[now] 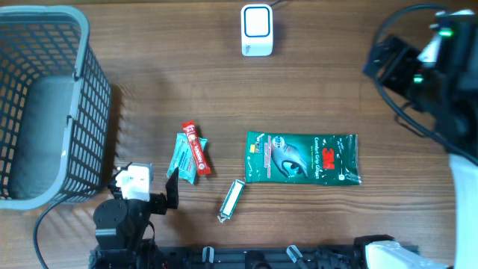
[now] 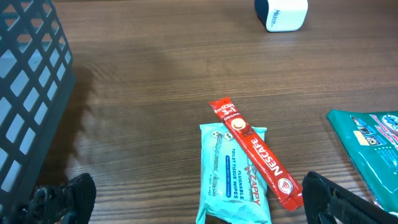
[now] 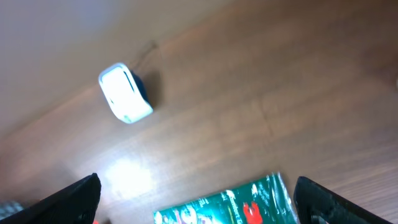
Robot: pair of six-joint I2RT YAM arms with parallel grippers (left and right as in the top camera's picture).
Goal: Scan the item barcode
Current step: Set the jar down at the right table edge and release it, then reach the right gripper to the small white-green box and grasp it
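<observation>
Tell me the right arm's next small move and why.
Probably lower the right gripper toward the green plastic 3M glove pack: its jaws stand open and empty, and the pack lies flat, apart from the white box-shaped scanner.

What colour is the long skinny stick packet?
The stick packet is red with white lettering; the left wrist view shows it best.

Grey plastic basket [image 1: 89, 119] stands at left edge of wood table [image 1: 149, 75]. Red Nescafe stick [image 1: 196, 149] lies partly on teal wipes pack [image 1: 180, 158]; small white-green sachet [image 1: 232, 200] is nearby, not touching.
</observation>
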